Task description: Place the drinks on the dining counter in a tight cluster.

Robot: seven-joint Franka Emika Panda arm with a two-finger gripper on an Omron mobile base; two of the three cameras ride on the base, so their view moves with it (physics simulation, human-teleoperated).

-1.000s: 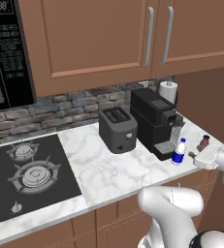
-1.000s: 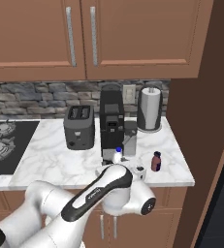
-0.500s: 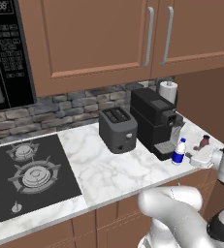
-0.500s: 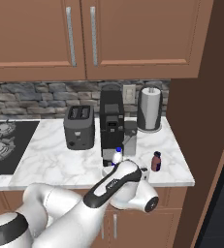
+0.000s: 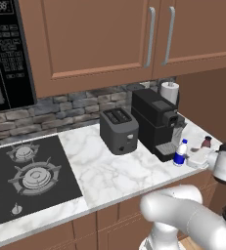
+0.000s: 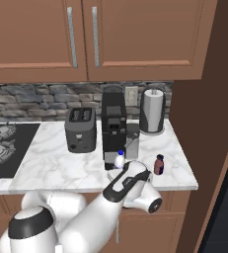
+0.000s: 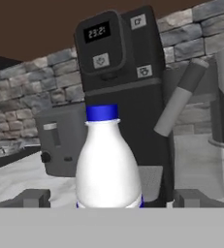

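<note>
Fingers spread wide, my gripper [image 7: 108, 198] straddles the white bottle [image 7: 108, 160], which stands at the front edge of the counter [image 5: 114, 171] before the coffee machine [image 5: 156, 122]. Pickup step, I judge: next, squeeze shut, then lift straight up.

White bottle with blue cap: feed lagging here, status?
Tool open, empty. White blue-capped bottle upright between the fingertips, ungrasped. Black coffee machine close behind.
</note>
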